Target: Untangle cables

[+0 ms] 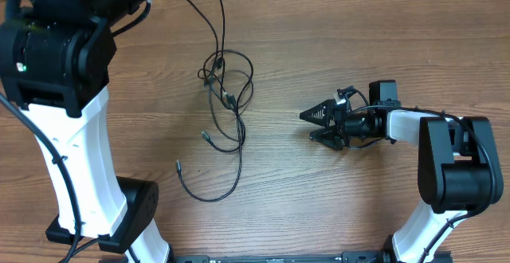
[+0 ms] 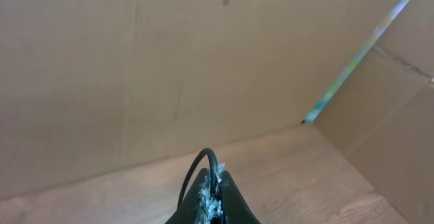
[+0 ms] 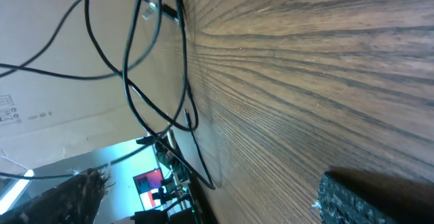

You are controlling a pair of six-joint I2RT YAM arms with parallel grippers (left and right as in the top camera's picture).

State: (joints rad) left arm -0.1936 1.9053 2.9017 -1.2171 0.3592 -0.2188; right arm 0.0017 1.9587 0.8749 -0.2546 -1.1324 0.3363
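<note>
Soft, even light fills the table (image 1: 335, 32), with only faint shadows. The left gripper (image 2: 211, 190) looks blurry in its wrist view (it sits very close).

**Left arm** (image 1: 76, 159) and **right arm** (image 1: 410, 123): white, smoothly rounded links joined by boxy black joint housings (image 1: 458, 163). The left housing carries small shiny screws (image 1: 24, 68). Thin black cords (image 1: 57, 171) run along the white links. A black camera block (image 1: 383, 92) sits by the right wrist. The jaws are black and wedge-shaped, with rough, grey-speckled pads (image 3: 369, 200).
</note>
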